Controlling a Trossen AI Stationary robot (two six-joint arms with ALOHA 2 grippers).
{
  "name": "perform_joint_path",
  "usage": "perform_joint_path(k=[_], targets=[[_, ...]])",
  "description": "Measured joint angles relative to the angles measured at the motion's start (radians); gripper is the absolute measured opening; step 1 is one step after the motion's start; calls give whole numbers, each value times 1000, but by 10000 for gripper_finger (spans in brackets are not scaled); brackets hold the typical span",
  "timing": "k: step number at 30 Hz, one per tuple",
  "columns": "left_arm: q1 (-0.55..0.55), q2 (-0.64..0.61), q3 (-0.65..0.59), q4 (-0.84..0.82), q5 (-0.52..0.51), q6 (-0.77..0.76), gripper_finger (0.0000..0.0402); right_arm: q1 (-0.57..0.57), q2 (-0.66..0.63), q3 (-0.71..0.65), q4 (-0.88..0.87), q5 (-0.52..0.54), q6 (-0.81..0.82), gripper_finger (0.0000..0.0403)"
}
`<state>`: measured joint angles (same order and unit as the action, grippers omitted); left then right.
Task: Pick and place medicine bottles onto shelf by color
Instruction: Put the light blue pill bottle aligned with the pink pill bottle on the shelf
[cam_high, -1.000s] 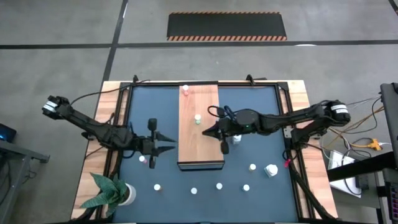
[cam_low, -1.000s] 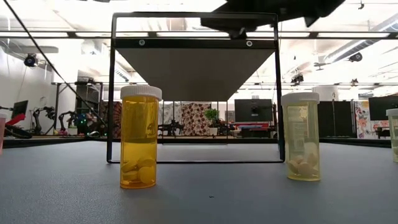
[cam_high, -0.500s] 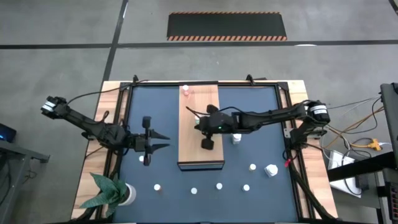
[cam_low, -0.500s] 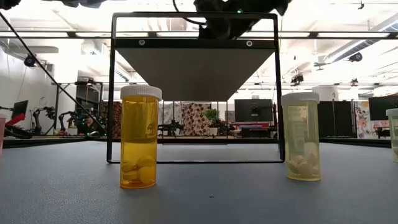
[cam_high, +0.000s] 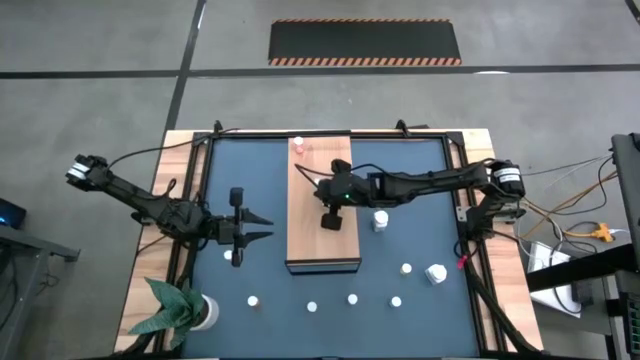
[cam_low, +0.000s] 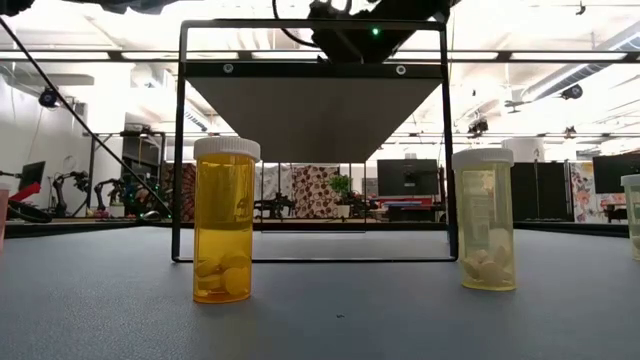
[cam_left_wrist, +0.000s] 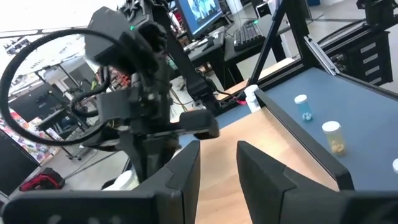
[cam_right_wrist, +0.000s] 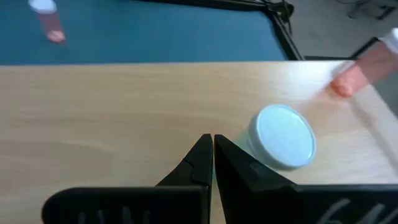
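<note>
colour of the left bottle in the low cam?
Amber-orange see-through plastic bottle with a white cap, clearest in the low view.

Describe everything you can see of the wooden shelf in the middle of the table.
The shelf is a long, light-brown wooden board with visible grain and a dark front edge, lying flat and level on a thin black frame above the dark mat. A pink bottle stands near its far end, and a white-capped bottle stands upright on it beside the right tool, which is shut and hovers over the board. The left tool waits off its left side.
</note>
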<state>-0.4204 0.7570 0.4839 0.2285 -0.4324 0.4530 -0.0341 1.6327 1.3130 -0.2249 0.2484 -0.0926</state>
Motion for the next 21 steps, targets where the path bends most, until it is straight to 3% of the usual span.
perform_joint_path(k=[21], targets=[[0,0,0,2,0,-1,88,-74,7,-10,28,-68,-66,9]])
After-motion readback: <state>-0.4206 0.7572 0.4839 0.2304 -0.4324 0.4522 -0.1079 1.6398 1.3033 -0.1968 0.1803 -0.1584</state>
